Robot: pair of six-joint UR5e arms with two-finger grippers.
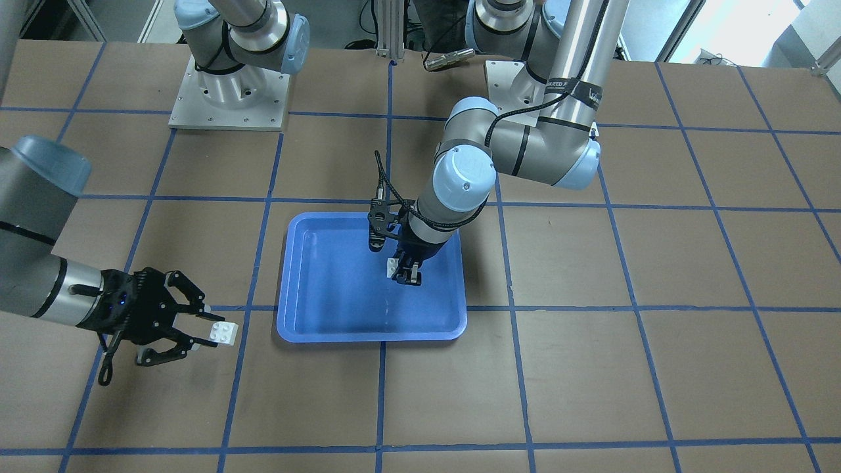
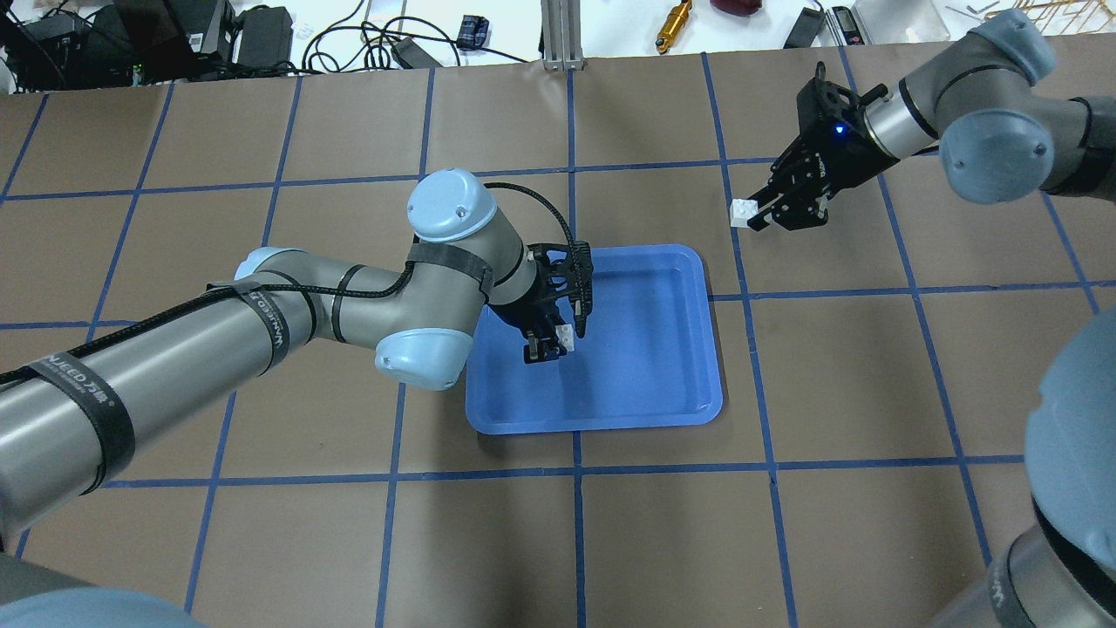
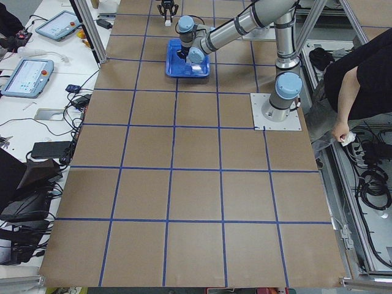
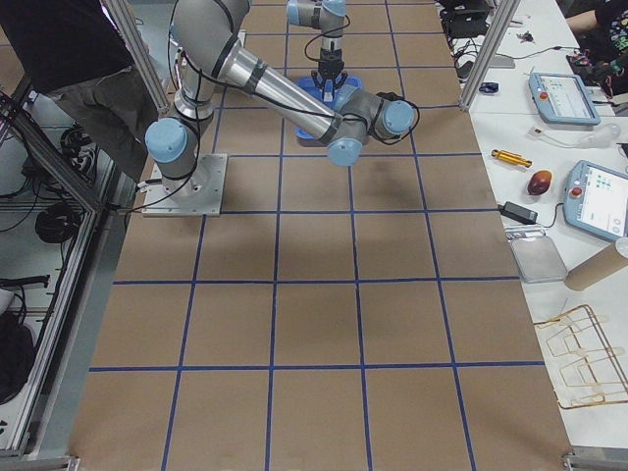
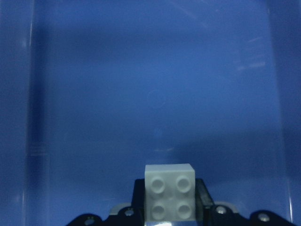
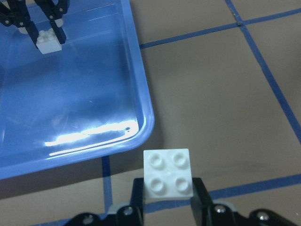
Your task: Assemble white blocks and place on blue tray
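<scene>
The blue tray [image 2: 645,366] lies mid-table, also in the front view [image 1: 341,295]. My left gripper [image 2: 545,349] [image 1: 407,277] is shut on a white block [image 2: 567,335] [image 1: 392,265] over the tray's inside. The left wrist view shows that block [image 5: 169,197] studs up between the fingers, with tray floor [image 5: 150,94] below. My right gripper [image 2: 757,215] [image 1: 207,328] is shut on the other white block [image 2: 743,212] [image 1: 223,332], off the tray above the brown table. The right wrist view shows this block [image 6: 168,173] beyond the tray's corner [image 6: 141,117], and the left gripper's block [image 6: 49,41] far off.
The brown table has a blue tape grid. The arm bases [image 1: 230,92] stand at the robot's side. Cables and a gold cylinder [image 2: 674,24] lie past the far edge. Tablets [image 3: 30,76] and an operator [image 3: 361,67] are beside the table.
</scene>
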